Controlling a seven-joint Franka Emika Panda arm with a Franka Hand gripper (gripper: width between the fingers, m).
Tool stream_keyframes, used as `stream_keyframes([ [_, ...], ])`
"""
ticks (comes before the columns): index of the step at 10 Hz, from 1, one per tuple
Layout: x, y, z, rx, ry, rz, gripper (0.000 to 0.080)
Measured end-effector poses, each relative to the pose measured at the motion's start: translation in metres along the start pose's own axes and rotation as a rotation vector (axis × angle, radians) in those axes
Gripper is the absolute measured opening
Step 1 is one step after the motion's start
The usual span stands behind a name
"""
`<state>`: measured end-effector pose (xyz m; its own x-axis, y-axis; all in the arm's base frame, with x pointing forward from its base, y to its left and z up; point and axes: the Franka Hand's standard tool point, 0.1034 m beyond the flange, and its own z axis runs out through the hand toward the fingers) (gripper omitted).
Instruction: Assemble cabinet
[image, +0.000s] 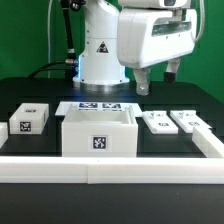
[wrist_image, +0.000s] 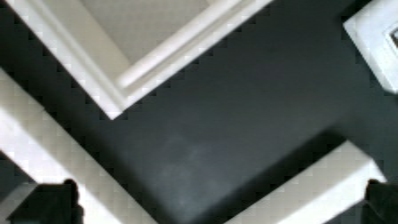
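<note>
Desk (image: 30, 95): black, with a low white rail (image: 110, 168) running along the edge nearest the exterior camera.
Cabinet box (image: 97, 132): the biggest white piece. It stands upright with its open side up, at the middle of the desk just behind the rail. One square black-and-white tag faces the exterior camera.
Door panels (image: 158, 122): two flat white panels lie side by side near the edge on the exterior view's right. They are clear of the box, and each shows small tags.
Small white block (image: 30, 120): tagged, and sits toward the edge on the exterior view's left, apart from the box.
Marker board (image: 100, 106): lies flat just behind the box, toward the far edge.
Arm (image: 100, 45): its white base rises at the far edge, behind the marker board.
Hand (image: 156, 78): hangs in the air above the bare desk right of the box, in front of the door panels and touching nothing.
Hand state: jaws spread wide. In the wrist view the dark fingertips (wrist_image: 45, 205) sit far apart with only bare desk and white shapes below, between them — nothing is held.
Wrist view: dark desk crossed by white-edged shapes — too blurred to tell which pieces they are.
</note>
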<state>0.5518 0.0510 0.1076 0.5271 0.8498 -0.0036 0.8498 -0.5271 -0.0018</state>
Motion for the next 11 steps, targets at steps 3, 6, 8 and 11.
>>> stream_keyframes([
  [3, -0.029, -0.01, 0.007, -0.012, -0.004, -0.229, 0.0799],
  [6, -0.035, -0.008, 0.008, -0.008, -0.006, -0.224, 0.0799],
  [8, -0.036, -0.008, 0.009, -0.008, -0.007, -0.236, 0.0799],
  [11, -0.063, -0.023, 0.018, -0.016, -0.013, -0.396, 0.0799],
])
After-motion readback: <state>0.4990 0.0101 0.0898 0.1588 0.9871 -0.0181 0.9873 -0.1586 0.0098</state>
